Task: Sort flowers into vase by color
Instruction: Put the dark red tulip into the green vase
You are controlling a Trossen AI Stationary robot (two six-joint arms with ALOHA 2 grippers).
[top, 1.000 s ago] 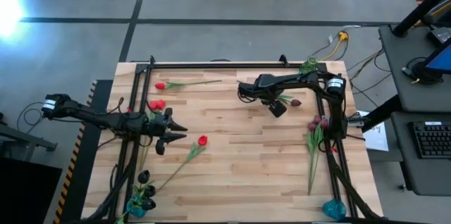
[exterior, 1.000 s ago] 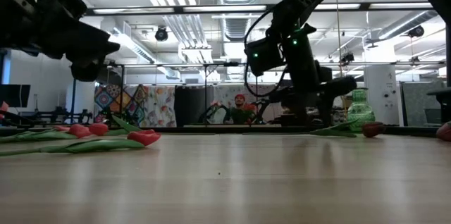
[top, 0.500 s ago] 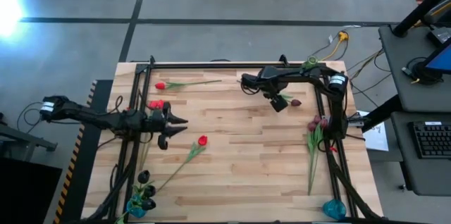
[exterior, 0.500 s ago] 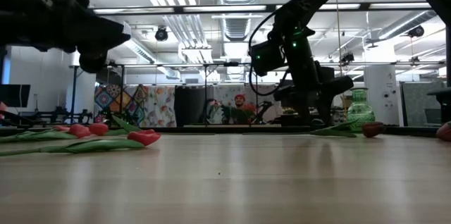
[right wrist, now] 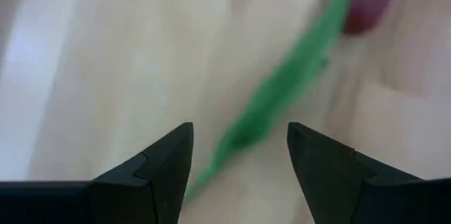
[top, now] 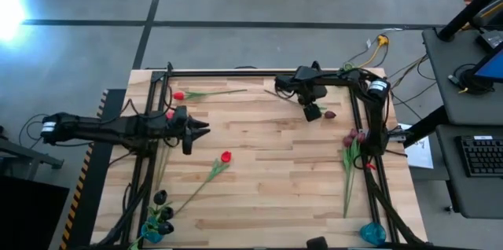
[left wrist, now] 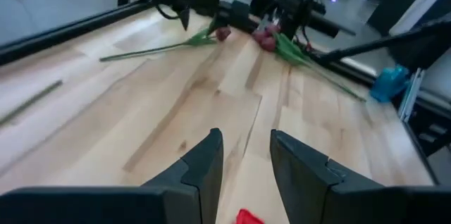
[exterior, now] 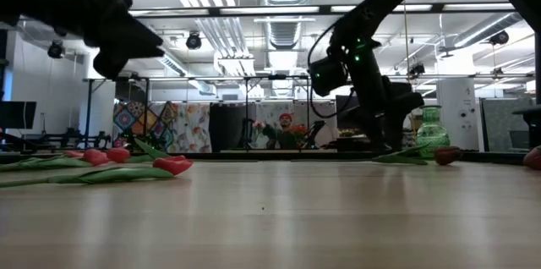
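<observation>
1. No brand, label or writing can be read on anything in view.
2. The left tool [top: 200, 130] hangs above the wooden bench [top: 267, 195] on its left side. Its fingers [left wrist: 206, 159] stand a little apart with bare wood between them; it holds nothing.
3. The right tool [top: 313, 112] is at the far side of the bench, right of the middle, low over a maroon flower [top: 329, 114]. Its fingers [right wrist: 168, 155] are spread wide, and the flower's green stem [right wrist: 275, 104] runs between them without being gripped.
4. A red flower [top: 179, 95] lies near the far left corner, its stem pointing right.
5. Another red head [top: 170, 114] shows just beside the left arm.
6. A third red flower [top: 225, 156] lies left of the bench's centre, its stem slanting toward the near left corner.
7. Near-black flowers [top: 160, 197] stand in a blue vase [top: 152, 234] at the near left corner.
8. A bunch of maroon flowers [top: 352, 137] lies by the right edge, stems running toward a second blue vase [top: 372, 233] at the near right corner.
9. A green vase [exterior: 429, 129] stands at the far right corner.
</observation>
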